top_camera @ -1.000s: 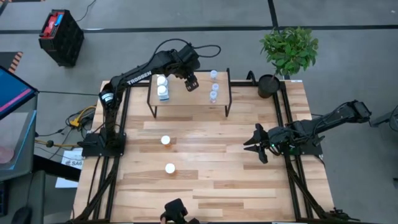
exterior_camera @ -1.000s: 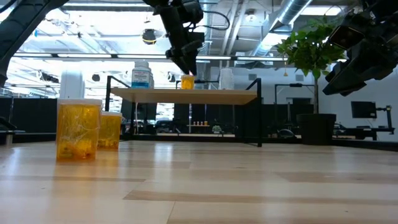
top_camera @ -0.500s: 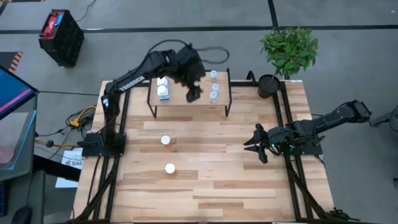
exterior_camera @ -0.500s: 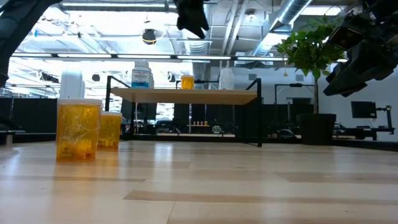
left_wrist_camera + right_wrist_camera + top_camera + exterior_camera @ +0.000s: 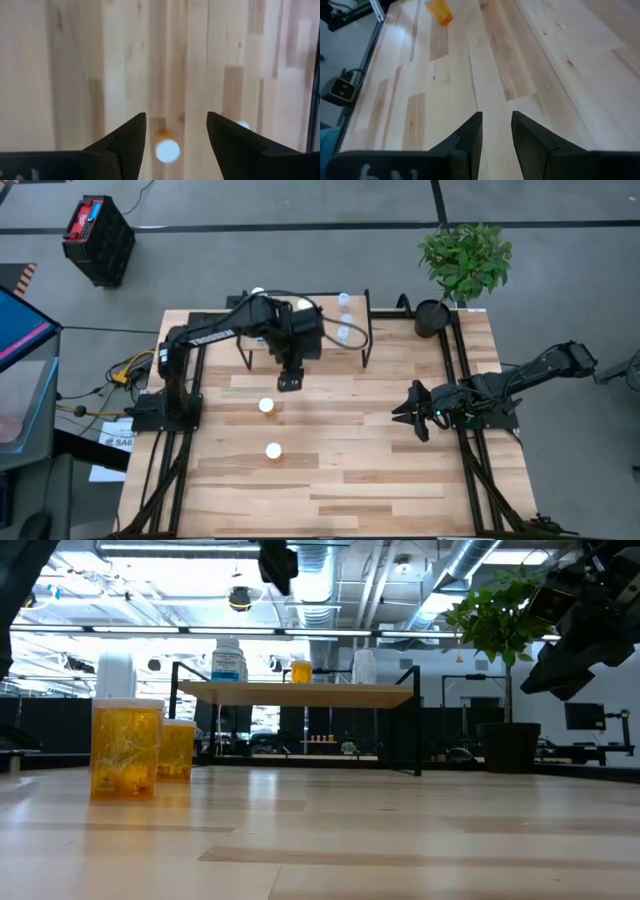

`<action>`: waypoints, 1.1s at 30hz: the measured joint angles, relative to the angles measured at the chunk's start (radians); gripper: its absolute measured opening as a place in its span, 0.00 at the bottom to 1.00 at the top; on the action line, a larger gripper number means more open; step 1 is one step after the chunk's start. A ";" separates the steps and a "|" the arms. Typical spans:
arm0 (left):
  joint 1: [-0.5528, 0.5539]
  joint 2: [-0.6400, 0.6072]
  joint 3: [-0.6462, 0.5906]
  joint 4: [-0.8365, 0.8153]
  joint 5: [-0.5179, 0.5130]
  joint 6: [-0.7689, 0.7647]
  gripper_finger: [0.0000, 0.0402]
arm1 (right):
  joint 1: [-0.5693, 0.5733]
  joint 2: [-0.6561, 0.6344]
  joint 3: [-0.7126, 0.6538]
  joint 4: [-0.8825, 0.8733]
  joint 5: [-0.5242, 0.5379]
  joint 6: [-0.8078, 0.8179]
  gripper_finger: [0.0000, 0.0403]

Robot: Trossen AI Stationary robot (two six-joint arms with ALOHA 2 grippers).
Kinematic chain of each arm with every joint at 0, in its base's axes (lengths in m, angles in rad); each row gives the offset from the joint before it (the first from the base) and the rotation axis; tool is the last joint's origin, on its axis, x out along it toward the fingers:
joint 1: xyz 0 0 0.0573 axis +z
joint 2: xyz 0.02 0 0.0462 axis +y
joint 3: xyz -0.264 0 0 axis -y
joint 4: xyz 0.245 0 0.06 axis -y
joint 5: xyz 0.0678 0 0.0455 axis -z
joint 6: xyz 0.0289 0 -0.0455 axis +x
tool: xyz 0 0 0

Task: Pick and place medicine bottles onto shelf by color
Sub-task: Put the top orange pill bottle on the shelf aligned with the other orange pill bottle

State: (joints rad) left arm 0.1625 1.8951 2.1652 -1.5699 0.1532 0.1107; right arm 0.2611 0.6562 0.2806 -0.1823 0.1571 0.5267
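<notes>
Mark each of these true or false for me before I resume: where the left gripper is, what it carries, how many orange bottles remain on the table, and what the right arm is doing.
1. The left gripper hangs over the tabletop, in front of the shelf. True.
2. The left gripper is carrying an orange bottle. False: its fingers are open with nothing between them.
3. Two orange bottles stand on the tabletop. True.
4. The right gripper is over the shelf. False: it waits at the table's right side, open and empty.
5. No orange bottle is on the shelf. False: one orange bottle stands there, between a white bottle and a clear one.
</notes>
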 joint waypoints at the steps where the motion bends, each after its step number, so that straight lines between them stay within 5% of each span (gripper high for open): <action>1: -0.009 -0.013 -0.028 -0.001 0.000 -0.006 0.48 | 0.000 0.000 0.000 0.000 0.000 0.006 0.31; 12: -0.123 -0.307 -0.489 0.125 -0.032 -0.151 0.43 | 0.000 0.000 0.000 0.014 0.000 0.008 0.31; 18: -0.165 -0.563 -0.821 0.455 -0.069 -0.167 0.43 | 0.000 0.000 0.000 0.014 0.000 0.008 0.31; 23: -0.176 -0.751 -1.073 0.728 -0.201 -0.239 0.43 | 0.000 0.000 0.000 0.015 0.000 0.007 0.31; 28: -0.175 -0.822 -1.218 0.776 -0.288 -0.344 0.44 | 0.000 0.000 0.000 0.014 0.000 0.004 0.31; 33: -0.176 -0.811 -1.273 0.792 -0.257 -0.358 0.50 | 0.000 0.000 0.000 0.014 0.000 -0.004 0.31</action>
State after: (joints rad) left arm -0.0132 1.0837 0.8922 -0.7782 -0.1042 -0.2478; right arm 0.2611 0.6560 0.2806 -0.1685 0.1574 0.5232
